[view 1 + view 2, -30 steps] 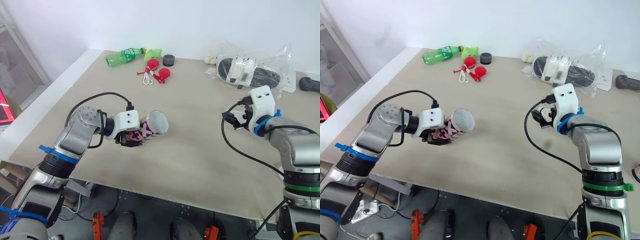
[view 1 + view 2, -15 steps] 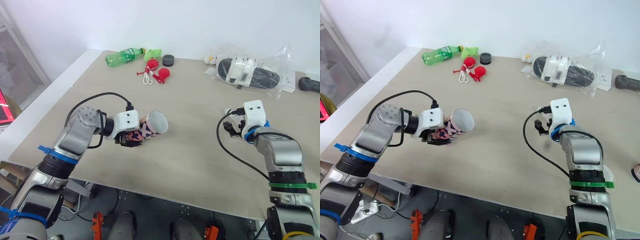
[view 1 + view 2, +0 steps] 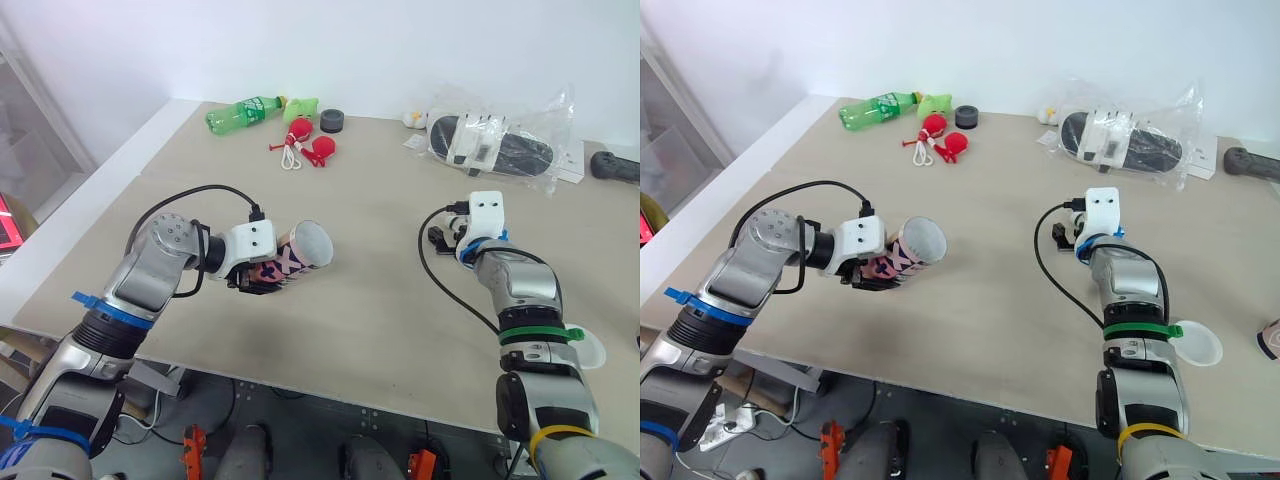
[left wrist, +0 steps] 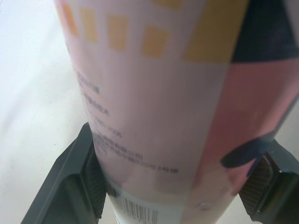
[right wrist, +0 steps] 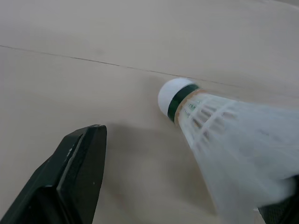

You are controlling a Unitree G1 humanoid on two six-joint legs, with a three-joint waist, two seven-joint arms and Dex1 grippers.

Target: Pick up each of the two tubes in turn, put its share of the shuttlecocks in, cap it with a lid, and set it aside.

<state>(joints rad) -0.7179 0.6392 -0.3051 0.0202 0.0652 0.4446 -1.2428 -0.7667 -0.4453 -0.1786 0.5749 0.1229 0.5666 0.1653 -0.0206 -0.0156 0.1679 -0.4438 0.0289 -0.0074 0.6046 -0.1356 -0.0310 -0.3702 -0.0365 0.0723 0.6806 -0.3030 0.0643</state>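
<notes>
While the left gripper (image 3: 262,279) clamps the tube (image 3: 300,256) left of centre and we can't tell if the right gripper (image 3: 440,238) truly grips the shuttlecock (image 5: 219,140), we'd aim cork-first at the mouth.

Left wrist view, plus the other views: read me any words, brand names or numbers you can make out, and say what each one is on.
No text reads clearly anywhere.
Tube: lines of small grey print, too blurred to read.
Barcode on the tube: digits illegible.
Green bottle: label too small to read.
</notes>
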